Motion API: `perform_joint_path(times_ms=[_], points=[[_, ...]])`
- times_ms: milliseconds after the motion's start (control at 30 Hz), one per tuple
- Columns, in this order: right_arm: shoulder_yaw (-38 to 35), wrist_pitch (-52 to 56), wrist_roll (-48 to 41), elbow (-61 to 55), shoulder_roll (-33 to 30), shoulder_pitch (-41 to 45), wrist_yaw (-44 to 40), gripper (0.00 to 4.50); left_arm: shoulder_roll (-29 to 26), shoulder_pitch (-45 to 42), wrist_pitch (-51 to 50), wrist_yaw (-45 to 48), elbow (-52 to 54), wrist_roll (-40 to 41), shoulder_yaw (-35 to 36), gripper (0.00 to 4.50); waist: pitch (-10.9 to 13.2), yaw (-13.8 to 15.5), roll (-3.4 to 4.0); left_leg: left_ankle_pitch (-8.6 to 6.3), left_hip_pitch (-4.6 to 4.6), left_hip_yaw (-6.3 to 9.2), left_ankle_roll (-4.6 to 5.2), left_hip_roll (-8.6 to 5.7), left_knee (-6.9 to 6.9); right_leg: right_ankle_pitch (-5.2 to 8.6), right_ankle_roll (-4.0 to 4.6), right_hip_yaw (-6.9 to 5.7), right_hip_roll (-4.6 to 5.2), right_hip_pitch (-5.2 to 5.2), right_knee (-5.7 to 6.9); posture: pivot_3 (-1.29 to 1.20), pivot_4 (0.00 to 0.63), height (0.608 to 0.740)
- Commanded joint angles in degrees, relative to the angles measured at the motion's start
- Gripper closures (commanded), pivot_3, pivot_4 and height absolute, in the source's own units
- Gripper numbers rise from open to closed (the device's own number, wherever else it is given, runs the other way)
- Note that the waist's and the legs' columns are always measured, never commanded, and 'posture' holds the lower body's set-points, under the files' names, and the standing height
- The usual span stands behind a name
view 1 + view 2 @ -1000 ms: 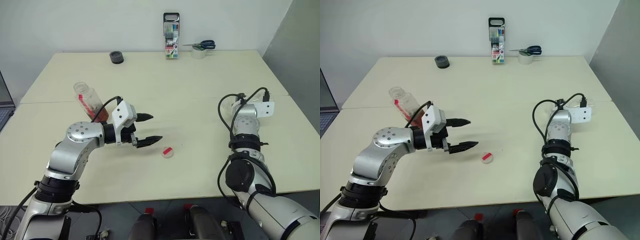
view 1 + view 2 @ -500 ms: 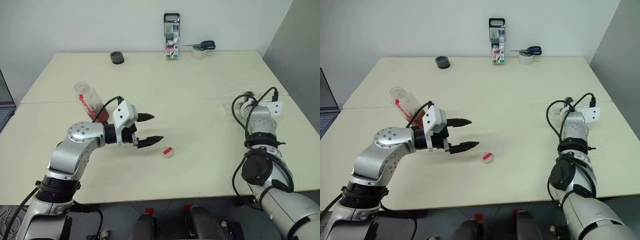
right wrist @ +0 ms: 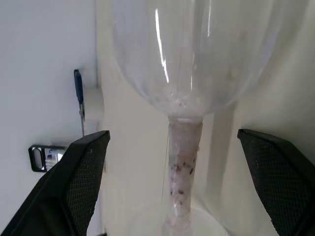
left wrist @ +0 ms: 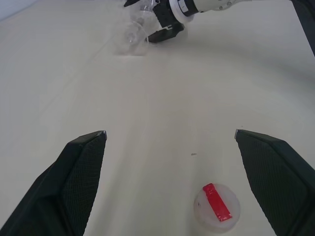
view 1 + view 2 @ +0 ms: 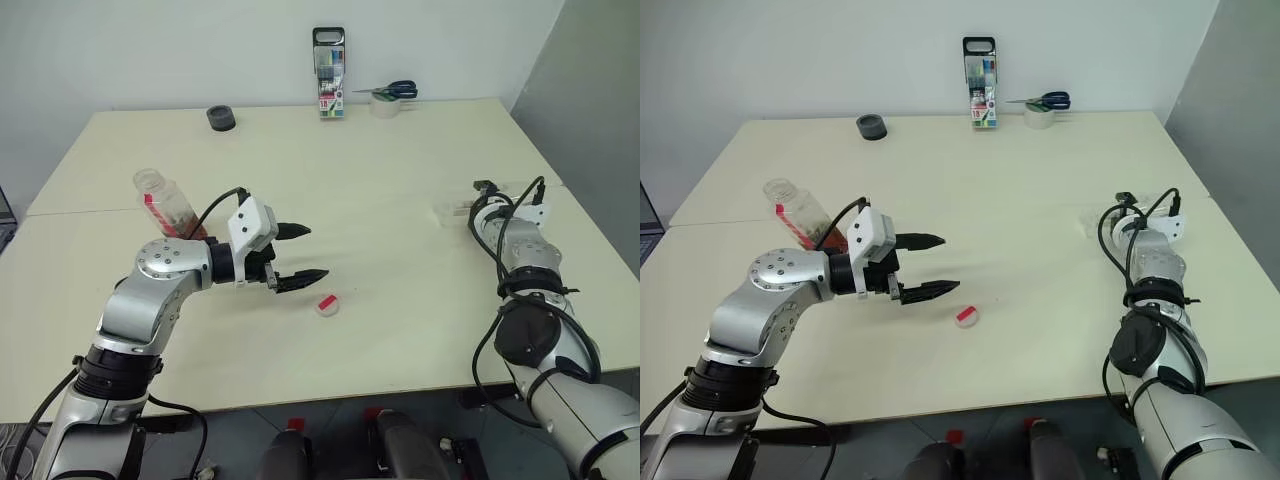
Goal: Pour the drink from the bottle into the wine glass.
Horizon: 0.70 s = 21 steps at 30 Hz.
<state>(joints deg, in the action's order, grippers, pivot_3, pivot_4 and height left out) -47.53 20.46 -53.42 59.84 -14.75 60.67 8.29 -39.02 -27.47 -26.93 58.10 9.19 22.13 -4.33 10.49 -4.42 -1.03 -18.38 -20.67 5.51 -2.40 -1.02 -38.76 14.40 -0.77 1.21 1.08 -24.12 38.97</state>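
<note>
Our right gripper has its two fingers spread wide on either side of the wine glass, the stem running between them and not yet clamped; we judge it is lining up to take the glass by the stem. Our left gripper hangs well above the table, fingers wide apart and empty, pointing across toward the glass. Below and beyond it lies the loose cap. Behind our left arm stands the bottle, uncapped and upright, with the drink low inside. Nothing is poured, in our judgement.
</note>
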Motion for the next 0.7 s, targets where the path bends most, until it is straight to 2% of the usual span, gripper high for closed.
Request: perform_joint_path(times_ms=[33, 200, 467, 567, 700], points=[[1.28, 1.67, 1.51, 4.48, 0.12, 0.79, -1.68, 0.04, -0.09, -1.01, 0.57, 0.17, 0.70, -0.02, 0.55, 0.00, 0.00, -0.19, 0.00, 0.00, 0.00, 0.00, 0.00, 0.00, 0.00, 0.00, 0.00, 0.00, 0.00, 0.00, 0.00, 0.00, 0.150, 0.740], [1.31, -0.95, 3.52, 8.85, -2.00, 2.18, -3.51, 0.04, -0.24, -0.95, 0.32, 0.14, 0.84, 0.03, 0.61, 0.00, 0.00, -0.26, 0.00, 0.00, 0.01, 0.00, 0.00, -0.01, 0.00, 0.00, 0.00, 0.01, 0.00, 0.02, 0.00, 0.00, 0.150, 0.740], [2.05, 0.67, 5.81, 12.39, -3.04, 3.82, -7.46, 0.04, -0.54, -0.92, 0.33, 0.18, 0.81, -0.17, 0.72, 0.00, 0.00, -0.31, 0.00, 0.00, 0.03, -0.04, 0.00, -0.03, -0.01, 0.00, -0.01, 0.07, 0.00, 0.02, 0.00, 0.00, 0.150, 0.740], [2.08, 0.50, 6.28, 12.68, -2.97, 4.07, -8.05, 0.64, -0.63, -0.85, 0.32, 0.19, 0.86, -0.24, 0.82, 0.00, 0.00, -0.31, 0.00, 0.00, 0.02, -0.03, 0.00, -0.03, -0.02, 0.00, 0.00, 0.08, 0.00, 0.02, 0.00, 0.00, 0.150, 0.740], [2.49, 0.54, 7.19, 12.94, -2.98, 4.30, -8.51, 2.04, -0.57, -0.69, 0.34, 0.09, 0.96, -0.48, 0.73, 0.00, 0.01, -0.31, 0.00, 0.00, -0.01, -0.04, 0.00, -0.03, 0.00, 0.00, 0.00, 0.09, 0.00, -0.03, 0.00, 0.00, 0.150, 0.740]])
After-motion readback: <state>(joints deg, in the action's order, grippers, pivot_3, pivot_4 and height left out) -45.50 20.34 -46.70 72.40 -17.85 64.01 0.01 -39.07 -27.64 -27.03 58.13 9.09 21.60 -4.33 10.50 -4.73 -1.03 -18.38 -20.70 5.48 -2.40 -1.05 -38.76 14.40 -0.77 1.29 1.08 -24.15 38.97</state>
